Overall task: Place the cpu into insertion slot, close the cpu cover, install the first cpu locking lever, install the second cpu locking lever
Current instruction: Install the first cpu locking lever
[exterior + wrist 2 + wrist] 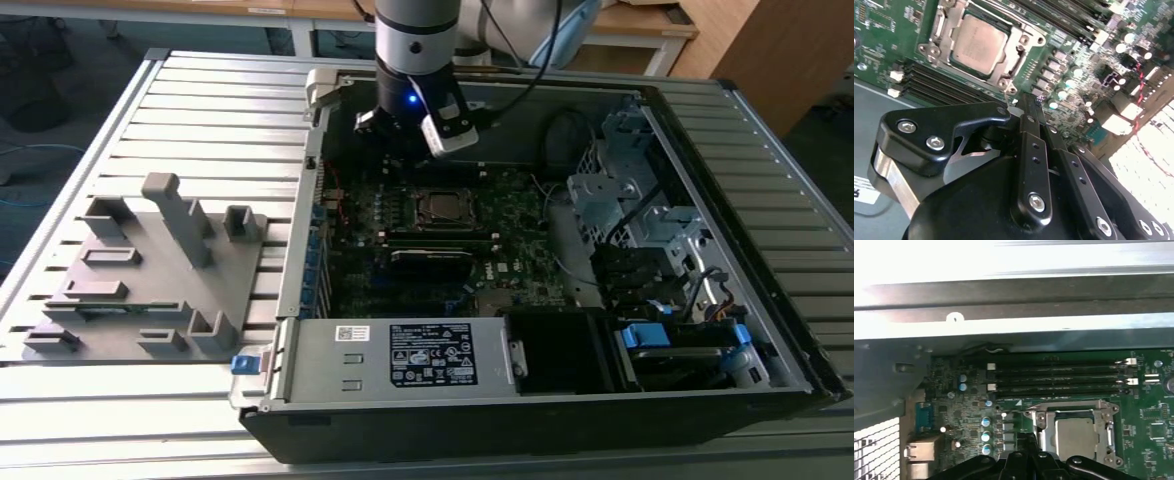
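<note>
The black two-finger gripper (pixel 1030 102) hangs over the green motherboard (pixel 884 30) inside the open black computer case (pixel 441 425). Its fingers are drawn together at the tips with nothing between them, so it carries no part. The relation that matters is short. The small flat square cpu (pixel 978 46), with its grey-silver metal top, lies just ahead of the fingertips and below them, a little to one side of the line the fingers point along. The nearest corner of the socket is close beside the tips, though I cannot tell whether they touch it. The chip is square, so it has no long axis to line up with; its edges sit skewed to the fingers' own length. It is already seated in the insertion slot (pixel 1010 75), the small square socket with a silvery metal rim. The cpu cover (pixel 946 27), a thin silvery frame plate with a square window, looks to be lying flat over it with the chip showing through. By count there is one chip, one socket, one cover and one gripper. Thin rods run along the frame's sides, but I cannot tell whether they are latched. Long black memory slots (pixel 1059 374) lie beyond the socket from the tool, seemingly four.
</note>
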Robot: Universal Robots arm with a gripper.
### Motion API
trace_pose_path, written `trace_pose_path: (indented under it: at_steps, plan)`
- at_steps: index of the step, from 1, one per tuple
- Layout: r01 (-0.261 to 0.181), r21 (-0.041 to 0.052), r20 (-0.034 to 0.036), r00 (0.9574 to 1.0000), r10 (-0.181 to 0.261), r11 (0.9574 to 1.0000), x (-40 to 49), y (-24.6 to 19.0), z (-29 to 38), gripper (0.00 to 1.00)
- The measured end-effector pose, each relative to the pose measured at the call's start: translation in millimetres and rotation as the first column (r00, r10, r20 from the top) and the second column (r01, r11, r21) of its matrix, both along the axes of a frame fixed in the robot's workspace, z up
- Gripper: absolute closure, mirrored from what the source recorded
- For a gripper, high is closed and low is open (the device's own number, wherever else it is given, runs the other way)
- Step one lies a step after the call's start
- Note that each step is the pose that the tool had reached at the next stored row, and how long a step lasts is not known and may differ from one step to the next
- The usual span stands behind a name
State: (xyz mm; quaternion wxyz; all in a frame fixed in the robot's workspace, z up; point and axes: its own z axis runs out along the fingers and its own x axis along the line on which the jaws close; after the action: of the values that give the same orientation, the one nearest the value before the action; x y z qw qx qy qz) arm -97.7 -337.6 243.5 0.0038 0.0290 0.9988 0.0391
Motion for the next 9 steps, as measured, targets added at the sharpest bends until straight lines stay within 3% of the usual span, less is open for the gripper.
trace_pose_path:
  at_steps: [9]
  plan:
    - [0.0,-0.0001,0.0,1.0,0.0,1.0,-10.1,0.0,-0.3,0.9]
